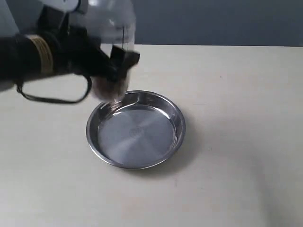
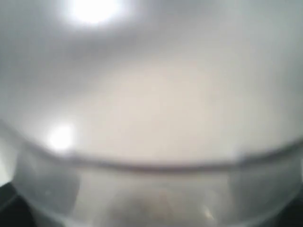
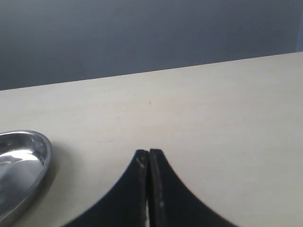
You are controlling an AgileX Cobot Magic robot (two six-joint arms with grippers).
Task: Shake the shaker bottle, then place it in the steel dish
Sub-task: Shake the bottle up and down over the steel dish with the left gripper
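Observation:
The shaker bottle [image 1: 113,42], frosted and blurred, hangs in the air above the far-left rim of the steel dish [image 1: 176,137], its domed top cut off by the upper edge of the exterior view. My left gripper [image 1: 116,64] is shut on its body, one black finger [image 1: 124,59] across its front. The bottle's blurred wall [image 2: 151,118] fills the left wrist view, where black fingers show in the bottom corners. The steel dish [image 3: 40,156] lies empty on the table. My right gripper [image 3: 149,152] is shut on nothing, over bare table to the dish's right.
The beige table [image 1: 236,118] stretches around the dish. A dark blue-grey wall [image 1: 213,21] runs behind its far edge. A black cable [image 1: 57,99] loops under my left arm.

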